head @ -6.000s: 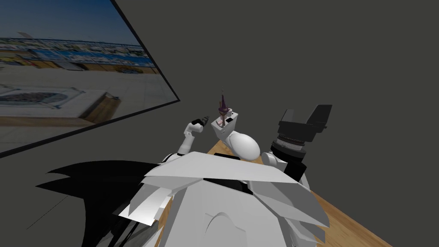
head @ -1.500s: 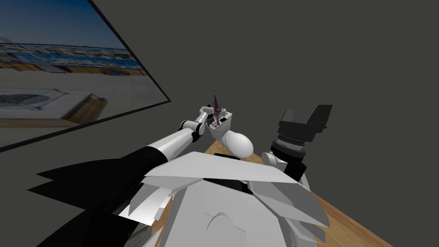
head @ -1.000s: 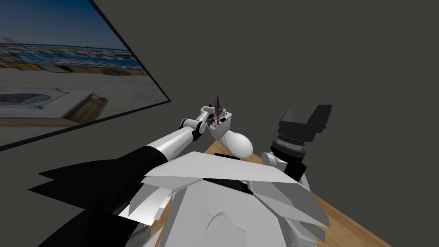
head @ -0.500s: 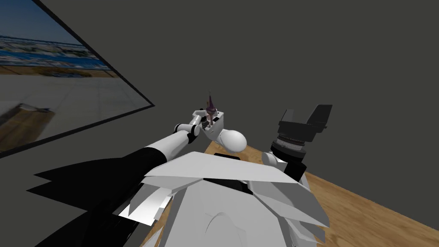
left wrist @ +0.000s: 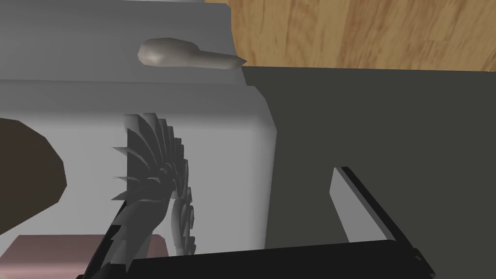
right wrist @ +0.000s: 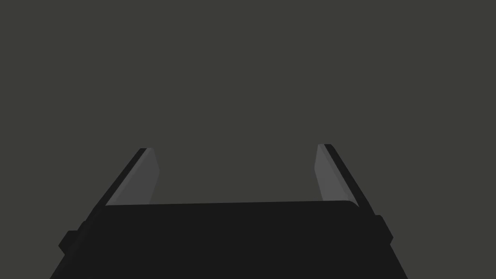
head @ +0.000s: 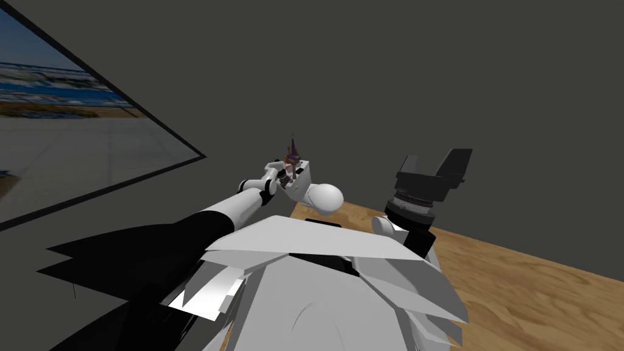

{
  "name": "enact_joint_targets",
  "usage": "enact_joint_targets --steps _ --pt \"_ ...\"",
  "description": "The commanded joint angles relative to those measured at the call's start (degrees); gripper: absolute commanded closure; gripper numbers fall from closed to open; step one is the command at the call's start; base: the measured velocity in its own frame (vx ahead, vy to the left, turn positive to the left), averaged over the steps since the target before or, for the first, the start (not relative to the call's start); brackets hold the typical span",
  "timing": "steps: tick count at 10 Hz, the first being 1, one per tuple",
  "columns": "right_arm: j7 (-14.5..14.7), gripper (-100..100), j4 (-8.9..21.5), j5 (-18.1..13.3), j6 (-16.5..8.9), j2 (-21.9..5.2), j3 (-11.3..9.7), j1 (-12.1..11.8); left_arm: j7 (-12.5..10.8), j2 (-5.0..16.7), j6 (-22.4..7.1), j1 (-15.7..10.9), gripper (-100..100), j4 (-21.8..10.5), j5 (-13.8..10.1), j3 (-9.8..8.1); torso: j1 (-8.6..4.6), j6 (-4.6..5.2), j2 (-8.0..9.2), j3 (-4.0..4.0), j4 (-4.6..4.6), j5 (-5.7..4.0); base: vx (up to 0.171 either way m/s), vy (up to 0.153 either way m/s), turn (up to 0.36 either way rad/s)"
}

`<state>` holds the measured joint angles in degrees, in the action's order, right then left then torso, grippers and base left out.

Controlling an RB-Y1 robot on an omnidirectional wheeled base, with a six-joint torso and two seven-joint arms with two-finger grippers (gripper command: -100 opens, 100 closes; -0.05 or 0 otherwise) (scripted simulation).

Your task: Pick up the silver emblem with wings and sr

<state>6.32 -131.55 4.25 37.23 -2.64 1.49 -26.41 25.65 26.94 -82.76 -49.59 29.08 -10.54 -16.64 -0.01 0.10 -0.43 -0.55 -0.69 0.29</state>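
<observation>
One step short of the grip, judging by the left wrist view: aiming at the grey winged emblem [left wrist: 155, 164], standing upright on its edge on the white tank lid [left wrist: 223, 155], not far from the lid's corner. Showing fanned wings with many thin pointed feather tips; not showing any letters at this slant. Probably handling as a light, stiff, thin piece, with smooth faces likely slipping and fine tips likely catching or chipping. So better pinching across the two flat faces, low at the thicker middle, and not at the feathers. Standing near a dark brown rounded thing [left wrist: 24, 169] and a pinkish block [left wrist: 48, 252], so having little free room on that side. Further out, seeing a grey lever [left wrist: 184, 54] on the tank's face, then the wooden floor [left wrist: 363, 29] and the dark grey wall [left wrist: 387, 121]. Holding the left gripper [left wrist: 230, 193] spread wide and pinching nothing, with the near finger overlapping the foot of the emblem and the far finger [left wrist: 353, 203] well apart, out past the lid's edge. Not being able to tell whether the emblem is between the two fingers or only just beside the near one. In the head view, holding that left arm at the tank, beside a small purple cone figure [head: 292, 149]. Holding the right gripper [head: 434, 163] raised on the right side, fingers also wide apart and empty, facing the wall.
</observation>
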Motion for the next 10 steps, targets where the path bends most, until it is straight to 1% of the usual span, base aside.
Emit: enact_joint_targets --steps 1,2,3,4,5,6,7,8,9,10 --pt "0.0 0 0.0 0.0 0.0 0.0 0.0 0.0 -0.2 0.1 -1.4 1.9 -100 1.7 0.0 -0.01 0.0 0.0 0.0 0.0 0.0 0.0 0.008 -0.004 0.051" --pt "0.0 0 0.0 0.0 0.0 0.0 0.0 0.0 -1.1 3.0 -1.3 3.9 -100 2.8 -2.7 -2.83 0.07 -0.09 -0.1 -0.1 -0.11 0.04 -0.063 0.004 -0.373" --pt "0.0 0 0.0 0.0 0.0 0.0 0.0 0.0 -1.1 4.7 -1.3 4.8 -100 2.8 -2.7 -2.83 0.2 0.01 0.02 -0.07 -0.12 0.1 -0.093 0.021 -0.475" --pt "0.0 0 0.0 0.0 0.0 0.0 0.0 0.0 -1.1 4.7 -1.3 5.4 -100 1.7 -2.7 -2.83 0.31 0.1 -0.02 -0.1 -0.16 0.2 -0.062 0.023 -0.303" --pt "0.0 0 0.0 0.0 0.0 0.0 0.0 0.0 -1.1 4.7 -1.3 5.6 -100 0.2 -2.7 -2.83 0.37 0.05 -0.16 -0.19 -0.22 0.23 -0.019 0.016 -0.064" --pt "0.0 0 0.0 0.0 0.0 0.0 0.0 0.0 -1.1 4.7 -1.3 7.1 -100 1.8 -2.7 -2.83 0.39 -0.08 -0.27 -0.33 -0.39 0.33 0.01 0.001 0.014" --pt "0.0 0 0.0 0.0 0.0 0.0 0.0 0.0 -1.1 4.7 -1.3 7.4 -100 2.8 -2.7 -2.83 0.46 -0.24 -0.33 -0.45 -0.57 0.43 0.011 -0.009 0.022" --pt "0.0 0 0.0 0.0 0.0 0.0 0.0 0.0 -2.0 7.5 -1.3 10.1 -100 3.9 -5.3 -5.64 0.54 -0.32 -0.35 -0.5 -0.65 0.48 -0.084 -0.002 -0.335" --pt "0.0 0 0.0 0.0 0.0 0.0 0.0 0.0 -2.0 8.5 -1.3 12.4 -100 3.9 -5.3 -5.64 0.67 -0.18 -0.15 -0.47 -0.76 0.69 -0.117 0.016 -0.461" --pt "0.0 0 0.0 0.0 0.0 0.0 0.0 0.0 -2.0 9.3 -1.3 13.0 -100 3.9 -5.3 -5.64 0.83 -0.25 -0.06 -0.45 -0.82 0.78 -0.058 0.01 -0.329"
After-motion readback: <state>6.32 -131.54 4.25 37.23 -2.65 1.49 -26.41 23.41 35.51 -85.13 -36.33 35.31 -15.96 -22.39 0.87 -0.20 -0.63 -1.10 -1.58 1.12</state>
